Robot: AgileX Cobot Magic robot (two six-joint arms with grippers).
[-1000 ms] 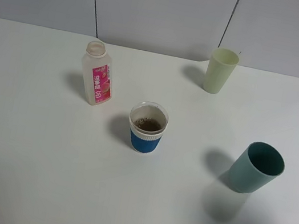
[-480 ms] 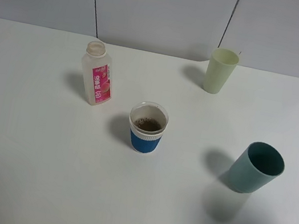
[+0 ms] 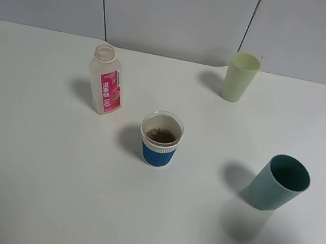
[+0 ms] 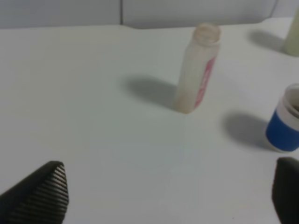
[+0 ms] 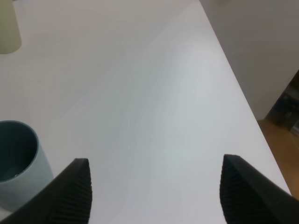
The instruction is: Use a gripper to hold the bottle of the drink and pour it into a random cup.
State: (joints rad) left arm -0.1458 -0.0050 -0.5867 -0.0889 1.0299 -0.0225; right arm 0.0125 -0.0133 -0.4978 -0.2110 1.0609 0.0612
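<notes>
The bottle of the drink (image 3: 104,88) stands upright and uncapped on the white table, left of centre, with a pink label; it looks nearly empty. It also shows in the left wrist view (image 4: 197,68). The cup (image 3: 160,139) with the blue sleeve stands at the centre and holds brown liquid; its edge shows in the left wrist view (image 4: 285,125). Neither gripper shows in the exterior high view. My left gripper (image 4: 170,196) is open and empty, well short of the bottle. My right gripper (image 5: 156,191) is open and empty over bare table near the teal cup.
A tall pale green cup (image 3: 240,77) stands at the back right. A teal-green plastic cup (image 3: 278,183) stands at the right, also in the right wrist view (image 5: 16,163). The table's right edge (image 5: 233,79) drops to the floor.
</notes>
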